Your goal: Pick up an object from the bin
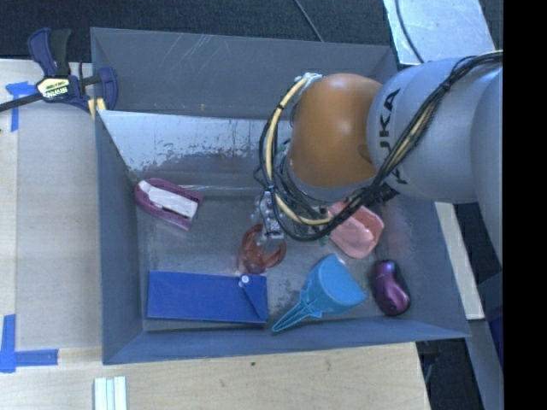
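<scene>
Cannot tell the opening of the pincer (272, 220), low in the middle of the grey bin (115, 254), right over a reddish-brown see-through piece (259, 253) on the floor there; cannot tell either whether touching it or just above. Also in the bin: a flat blue pad (201, 297) along the near wall just beside that piece, a blue funnel (329, 290) on its side, a pink cup (361, 233), a purple lump (391, 287), and a pink-and-white thing (168, 201) well apart toward the view's left.

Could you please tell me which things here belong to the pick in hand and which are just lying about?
In the job: gripper; reddish-brown thing just under it, near the middle.
Lying about: blue flat box, blue funnel, purple lump, pink cup, pink-and-white piece.
</scene>
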Controlling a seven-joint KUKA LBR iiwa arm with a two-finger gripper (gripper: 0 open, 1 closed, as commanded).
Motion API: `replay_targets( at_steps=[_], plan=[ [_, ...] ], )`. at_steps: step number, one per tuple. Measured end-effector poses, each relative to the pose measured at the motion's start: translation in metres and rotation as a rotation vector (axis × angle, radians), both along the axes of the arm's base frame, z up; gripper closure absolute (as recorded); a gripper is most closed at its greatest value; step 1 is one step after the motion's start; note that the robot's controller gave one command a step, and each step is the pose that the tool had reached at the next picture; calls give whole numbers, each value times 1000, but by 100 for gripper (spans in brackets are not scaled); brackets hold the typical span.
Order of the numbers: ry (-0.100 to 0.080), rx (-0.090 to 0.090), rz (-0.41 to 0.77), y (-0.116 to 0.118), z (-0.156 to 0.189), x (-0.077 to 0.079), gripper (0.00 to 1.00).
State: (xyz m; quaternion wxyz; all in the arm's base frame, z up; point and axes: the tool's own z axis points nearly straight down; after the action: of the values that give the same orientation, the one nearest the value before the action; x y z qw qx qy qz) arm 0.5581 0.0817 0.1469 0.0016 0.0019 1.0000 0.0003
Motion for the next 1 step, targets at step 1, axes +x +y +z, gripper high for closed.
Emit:
replay_targets(
  at_steps=[1],
  plan=[
    [0,0,0,0,0,0,100]
  ],
)
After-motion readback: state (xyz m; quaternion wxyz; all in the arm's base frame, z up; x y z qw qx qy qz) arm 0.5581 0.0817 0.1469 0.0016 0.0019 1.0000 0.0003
